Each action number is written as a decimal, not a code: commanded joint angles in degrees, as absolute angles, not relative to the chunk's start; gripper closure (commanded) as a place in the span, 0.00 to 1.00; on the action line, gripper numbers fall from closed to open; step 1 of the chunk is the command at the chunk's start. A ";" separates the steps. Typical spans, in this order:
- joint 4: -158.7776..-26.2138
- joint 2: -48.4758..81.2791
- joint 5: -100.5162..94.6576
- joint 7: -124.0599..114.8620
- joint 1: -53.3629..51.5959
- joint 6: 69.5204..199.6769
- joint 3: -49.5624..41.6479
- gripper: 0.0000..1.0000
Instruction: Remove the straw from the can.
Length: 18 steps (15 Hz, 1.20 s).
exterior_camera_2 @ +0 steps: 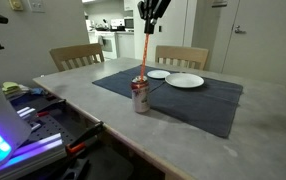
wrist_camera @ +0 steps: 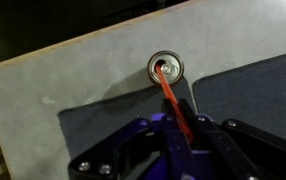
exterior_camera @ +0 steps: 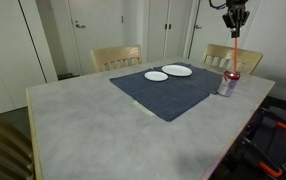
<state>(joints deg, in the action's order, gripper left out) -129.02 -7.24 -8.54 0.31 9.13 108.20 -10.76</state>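
The silver can (exterior_camera: 226, 83) with a red band stands on the bare table just beside the dark blue mat (exterior_camera: 173, 92); it also shows in the other exterior view (exterior_camera_2: 140, 96) and from above in the wrist view (wrist_camera: 166, 68). The red-orange straw (exterior_camera: 235, 52) rises upright from the can's mouth in both exterior views (exterior_camera_2: 145, 55). My gripper (exterior_camera: 235, 22) is high above the can and shut on the straw's top end (exterior_camera_2: 149, 24). In the wrist view the straw (wrist_camera: 173, 100) runs from the can's opening to between my fingers (wrist_camera: 187, 135). Its lower end seems still inside the can.
Two white plates (exterior_camera: 157, 75) (exterior_camera: 177, 70) lie on the far part of the mat. Two wooden chairs (exterior_camera: 116, 58) (exterior_camera: 231, 58) stand behind the grey table (exterior_camera: 93, 120). Equipment and cables (exterior_camera_2: 33, 115) lie beside the table edge near the can.
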 commanded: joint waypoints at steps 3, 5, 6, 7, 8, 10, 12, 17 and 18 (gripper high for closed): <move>-130.77 -13.57 -8.99 -3.23 9.13 104.42 -8.94 0.98; -129.76 -14.81 -8.94 -4.04 9.04 103.52 -8.39 0.98; -129.34 -15.47 -8.96 -4.53 8.96 103.33 -8.09 0.98; -128.73 -16.12 -9.12 -4.87 8.79 103.33 -7.72 0.98; -128.11 -16.69 -9.23 -5.18 8.66 103.13 -7.33 0.98; -126.98 -17.66 -8.81 -5.45 8.31 103.18 -6.52 0.98; -126.47 -18.36 -7.84 -5.85 7.63 103.88 -5.64 0.98; -127.54 -18.06 -2.94 -9.51 4.83 107.82 -3.24 0.98; -127.76 -17.71 -1.81 -10.00 4.28 108.27 -2.82 0.98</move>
<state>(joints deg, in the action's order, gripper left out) -127.17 -18.77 -4.59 -8.49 5.35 106.17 -3.92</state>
